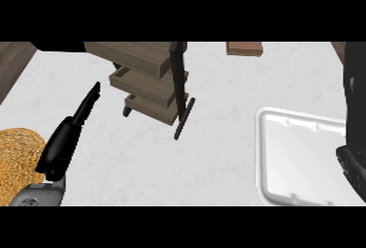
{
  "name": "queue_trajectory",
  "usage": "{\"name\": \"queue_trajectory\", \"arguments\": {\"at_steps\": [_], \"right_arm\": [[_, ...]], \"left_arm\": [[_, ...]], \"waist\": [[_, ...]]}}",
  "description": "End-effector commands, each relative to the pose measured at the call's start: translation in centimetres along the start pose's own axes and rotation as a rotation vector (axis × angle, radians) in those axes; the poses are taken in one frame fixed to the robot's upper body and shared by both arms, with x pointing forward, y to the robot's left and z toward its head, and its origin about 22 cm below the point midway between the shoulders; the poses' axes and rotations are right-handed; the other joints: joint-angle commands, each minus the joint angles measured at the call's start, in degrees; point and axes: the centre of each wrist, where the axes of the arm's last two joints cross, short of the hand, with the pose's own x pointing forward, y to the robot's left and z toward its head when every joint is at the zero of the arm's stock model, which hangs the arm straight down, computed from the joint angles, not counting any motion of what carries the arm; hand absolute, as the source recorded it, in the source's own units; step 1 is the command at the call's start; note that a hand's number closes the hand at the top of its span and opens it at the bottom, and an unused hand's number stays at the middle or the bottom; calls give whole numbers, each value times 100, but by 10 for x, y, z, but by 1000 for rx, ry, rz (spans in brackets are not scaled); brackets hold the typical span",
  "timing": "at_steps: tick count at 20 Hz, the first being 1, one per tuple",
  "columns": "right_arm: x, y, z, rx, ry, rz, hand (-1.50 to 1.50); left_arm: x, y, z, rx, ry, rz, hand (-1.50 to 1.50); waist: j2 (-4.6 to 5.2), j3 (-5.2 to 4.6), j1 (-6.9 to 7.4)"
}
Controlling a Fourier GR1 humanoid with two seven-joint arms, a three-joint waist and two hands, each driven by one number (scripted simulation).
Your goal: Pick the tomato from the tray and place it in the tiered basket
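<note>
One tray (pixel 300 160), one basket (pixel 150 80), two hands on the counter (pixel 214 97).
Left hand (pixel 75 123) straight-fingered, holding nothing, beside the basket; right hand (pixel 352 167) over the tray, grip indiscernible; tomato hidden.

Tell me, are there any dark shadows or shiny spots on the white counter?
In the head view, the light is soft and even: the counter shows only faint grey mottling, with no shiny glare; the white tray has just gentle shading along its rim; the tiered basket casts no strong shadow beside its black frame.
</note>
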Motion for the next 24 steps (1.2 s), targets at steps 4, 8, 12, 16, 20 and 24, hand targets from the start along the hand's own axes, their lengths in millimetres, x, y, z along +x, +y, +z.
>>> {"name": "queue_trajectory", "arguments": {"at_steps": [4, 8, 12, 16, 20, 24], "right_arm": [[33, 63, -33, 56, 142, -38, 150], [44, 89, -45, 64, 158, -61, 150], [19, 112, -63, 23, 208, -273, -150], [14, 124, -73, 37, 139, -346, -150], [8, 128, -77, -31, 99, -505, -150], [6, 111, -82, -269, 74, -566, -150]], "left_arm": [[6, -6, -2, -4, -18, 0, 0], [6, 7, -1, -21, -12, 10, 0], [2, -11, -3, -19, -20, 15, 0], [15, -8, -13, -46, -45, 12, 0], [8, 5, -8, -47, -50, -2, 0], [5, -4, -11, -6, -31, -9, 0]], "waist": [[23, 9, 21], [48, 5, 95], [90, 1, 191], [104, 4, 260], [99, 3, 348], [82, 9, 82]]}}
